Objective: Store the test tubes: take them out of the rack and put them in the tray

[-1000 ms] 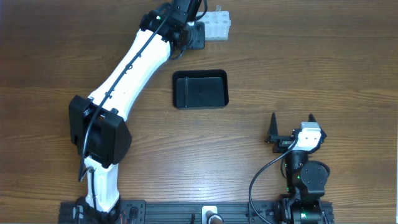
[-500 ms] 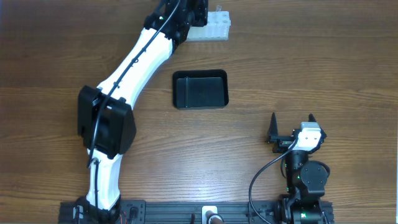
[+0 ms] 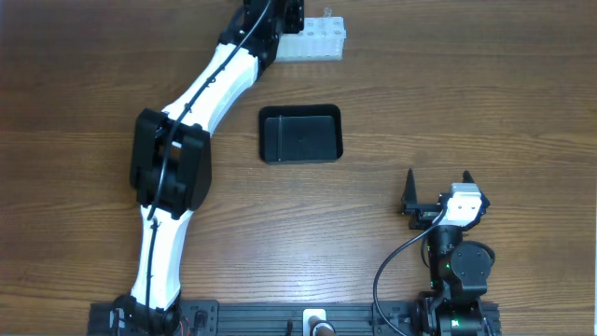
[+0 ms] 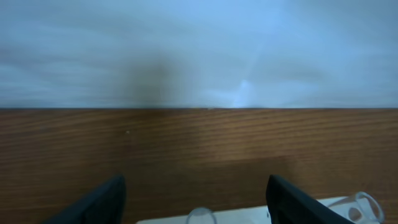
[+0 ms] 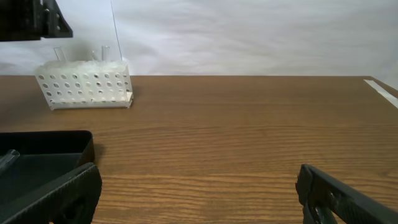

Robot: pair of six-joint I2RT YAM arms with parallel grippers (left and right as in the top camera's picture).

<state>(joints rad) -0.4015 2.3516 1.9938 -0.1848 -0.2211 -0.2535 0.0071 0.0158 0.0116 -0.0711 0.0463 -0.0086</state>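
The white test tube rack [image 3: 319, 41] stands at the table's far edge, and clear tubes [image 5: 104, 52] stick up from it. My left gripper [image 3: 284, 15] hovers over the rack's left end. In its wrist view the gripper [image 4: 196, 186] is open, and a tube's rim [image 4: 200, 215] shows low between the fingers. Another tube's rim [image 4: 363, 205] is off to one side. The black tray [image 3: 300, 133] lies mid-table, in front of the rack. A clear tube [image 5: 7, 158] seems to lie in it. My right gripper [image 3: 437, 190] rests open near its base, empty.
A pale wall rises just behind the rack and the table's far edge [image 4: 199, 109]. Bare wood stretches between the tray [image 5: 46, 152] and my right gripper [image 5: 199, 208], and to the right of the rack [image 5: 87, 84].
The left arm has stretched farther back, so its gripper has moved down and over the rack's left end. The right arm, the rack and the tray have not moved.
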